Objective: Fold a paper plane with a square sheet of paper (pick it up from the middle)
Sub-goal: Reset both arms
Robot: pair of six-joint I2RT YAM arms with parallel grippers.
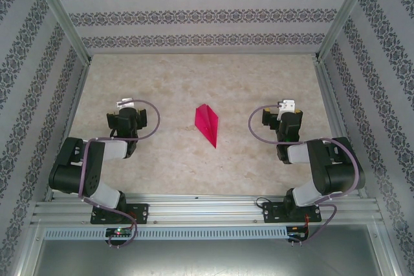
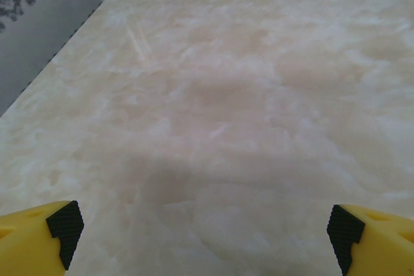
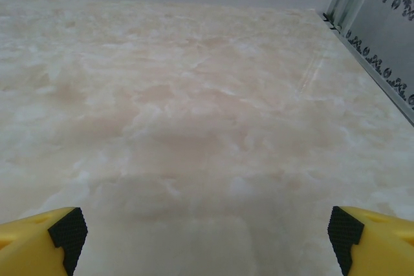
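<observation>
Plane [image 1: 207,125] at centre of bench [image 1: 174,82], tip toward 5 o'clock. Likely featherlight, floppy, easily crushed; pinch gently along its middle. Left gripper [image 1: 125,104] at 9 o'clock, right gripper [image 1: 285,105] at 3: both released, empty.

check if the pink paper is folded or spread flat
Folded: the pink paper lies on the table as a narrow pointed dart with a centre crease.

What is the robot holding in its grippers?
Nothing. The left gripper and right gripper are open and empty; the paper plane lies on the table between them.
</observation>
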